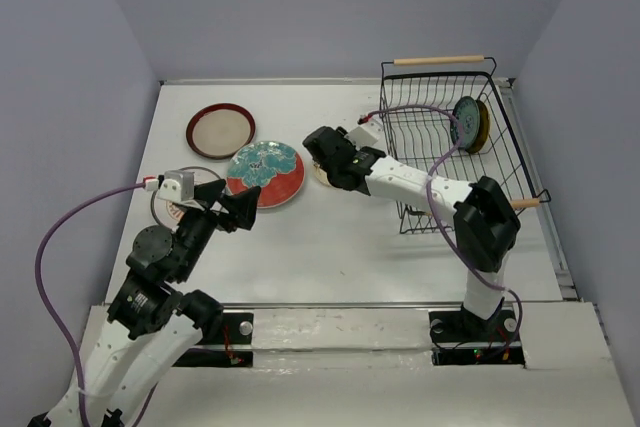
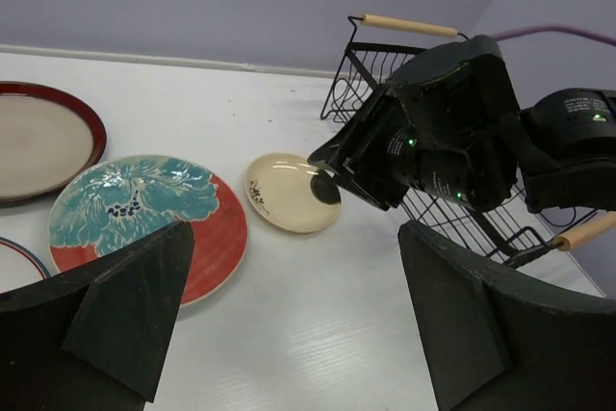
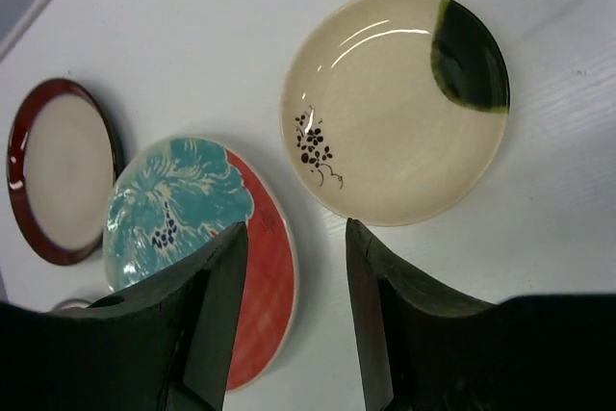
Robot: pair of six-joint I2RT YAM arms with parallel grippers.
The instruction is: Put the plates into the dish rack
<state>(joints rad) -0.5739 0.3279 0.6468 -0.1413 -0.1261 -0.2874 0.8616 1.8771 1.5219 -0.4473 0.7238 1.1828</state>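
The cream plate [image 3: 385,103] with a dark green patch lies flat on the table, also in the left wrist view [image 2: 284,194]. My right gripper [image 1: 325,155] hovers open just above its near-left edge, jaws apart and empty [image 3: 294,228]. The red-and-teal floral plate [image 1: 265,173] and the red-rimmed beige plate [image 1: 219,129] lie to its left. My left gripper [image 1: 232,202] is open and empty [image 2: 294,238] beside the floral plate. A white plate [image 1: 160,205] lies partly hidden under the left arm. The dish rack [image 1: 505,137] holds a blue patterned plate [image 1: 465,122] and a yellow plate [image 1: 484,125], both on edge.
The rack stands at the back right, its wooden handles [image 1: 438,60] at the far and near ends. My right arm [image 1: 420,187] reaches across the rack's left wall. A purple cable [image 1: 420,112] loops over the rack. The table's raised rim [image 1: 330,80] runs along the back.
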